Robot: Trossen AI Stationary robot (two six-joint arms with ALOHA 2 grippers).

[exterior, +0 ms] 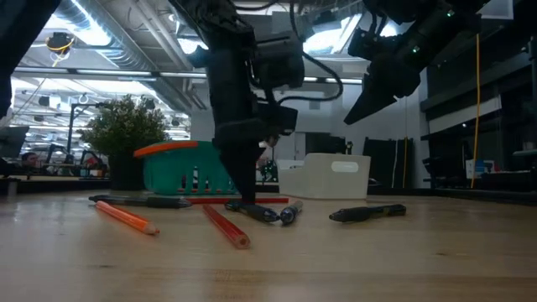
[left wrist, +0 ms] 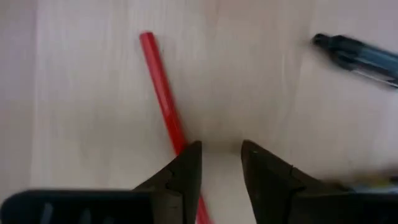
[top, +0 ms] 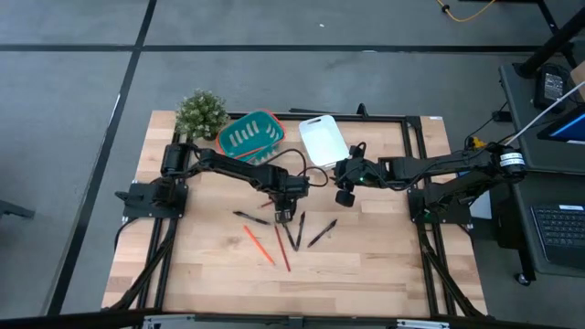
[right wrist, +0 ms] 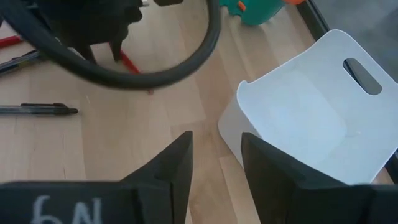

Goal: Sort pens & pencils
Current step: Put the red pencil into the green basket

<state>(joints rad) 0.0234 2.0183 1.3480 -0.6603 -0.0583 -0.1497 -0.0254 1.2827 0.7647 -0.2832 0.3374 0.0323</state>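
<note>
Several black pens (top: 294, 234) and red and orange pencils (top: 260, 244) lie scattered flat on the wooden table (top: 210, 265). My left gripper (left wrist: 221, 158) points down among them, low over the wood and open by a narrow gap with bare table between its fingers. A red pencil (left wrist: 163, 93) runs under one of its fingers (left wrist: 186, 168), and a black pen (left wrist: 360, 56) lies farther off. In the low view its fingers (exterior: 243, 189) reach down almost to the table. My right gripper (right wrist: 216, 162) hovers open and empty above the table, beside the white bin (right wrist: 311, 118). My left gripper comes from above, pointing down, and one finger stands over the red pencil's shaft (left wrist: 180, 140), which lies flat on the table. I cannot tell whether the finger touches it.
A teal basket (top: 249, 135) and a white bin (top: 322, 139) stand at the table's far side, with a potted plant (top: 199, 111) at the far left corner. Bare wood lies toward the near edge, in front of the pens and pencils.
</note>
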